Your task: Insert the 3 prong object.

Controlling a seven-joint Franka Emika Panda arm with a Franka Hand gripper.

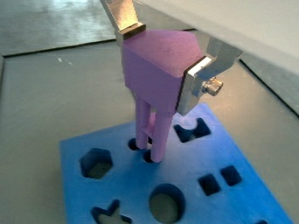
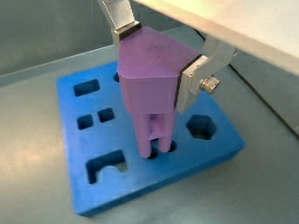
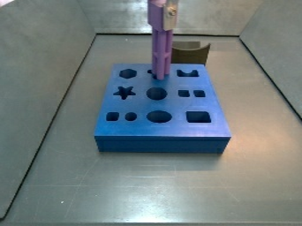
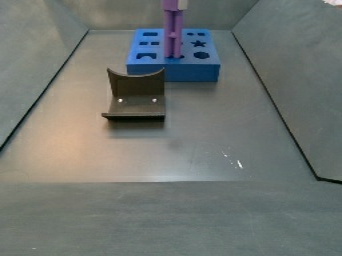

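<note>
The 3 prong object [image 1: 156,79] is a tall purple piece with parallel rods. It stands upright over the blue block [image 1: 222,206], its rod tips just above the block, beside the round holes, in both wrist views. My gripper [image 1: 163,54] is shut on the piece's wide top, silver fingers [image 1: 121,16] on both sides. It also shows in the wrist view [image 2: 155,83] over the block [image 2: 117,188]. In the side views the purple piece [image 3: 160,40] [image 4: 174,28] rises from the block [image 3: 165,132] [image 4: 201,68]; the gripper [image 3: 163,11] is at the frame's top edge.
A dark brown curved block [image 4: 135,96] lies on the grey floor in front of the blue block, and shows behind it in a side view [image 3: 195,53]. Grey walls [image 3: 59,97] enclose the floor. The blue block has several other shaped holes, such as a star [image 3: 123,91].
</note>
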